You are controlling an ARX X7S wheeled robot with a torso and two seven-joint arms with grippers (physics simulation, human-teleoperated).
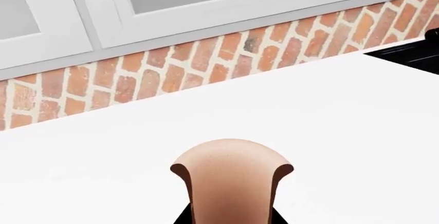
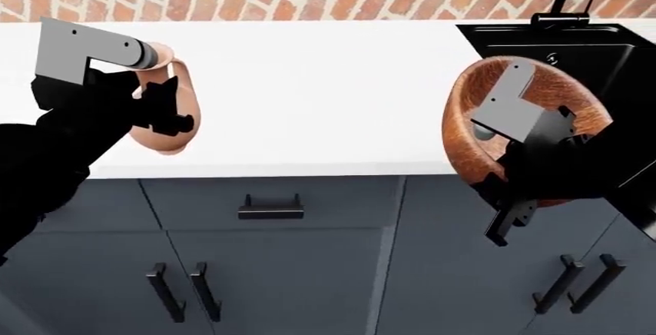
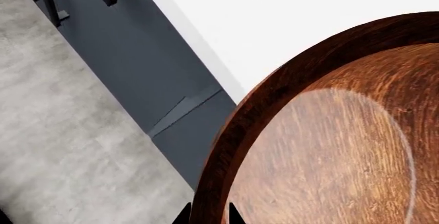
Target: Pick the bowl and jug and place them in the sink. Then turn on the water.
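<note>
Your jug (image 2: 172, 108) is pinched in the left gripper (image 2: 164, 112), held over the white countertop's (image 2: 328, 97) front edge. Your bowl (image 2: 492, 131) is clamped by its rim in the right gripper (image 2: 512, 197), tilted, just beside the black sink (image 2: 615, 58), above the grey cabinets (image 2: 339, 266).

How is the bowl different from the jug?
The bowl is dark reddish-brown wood with grain; the jug is smooth pale pink. The bowl is wide and open; the jug is smaller with a round belly. The bowl is in the right gripper, near the sink; the jug is in the left gripper.
</note>
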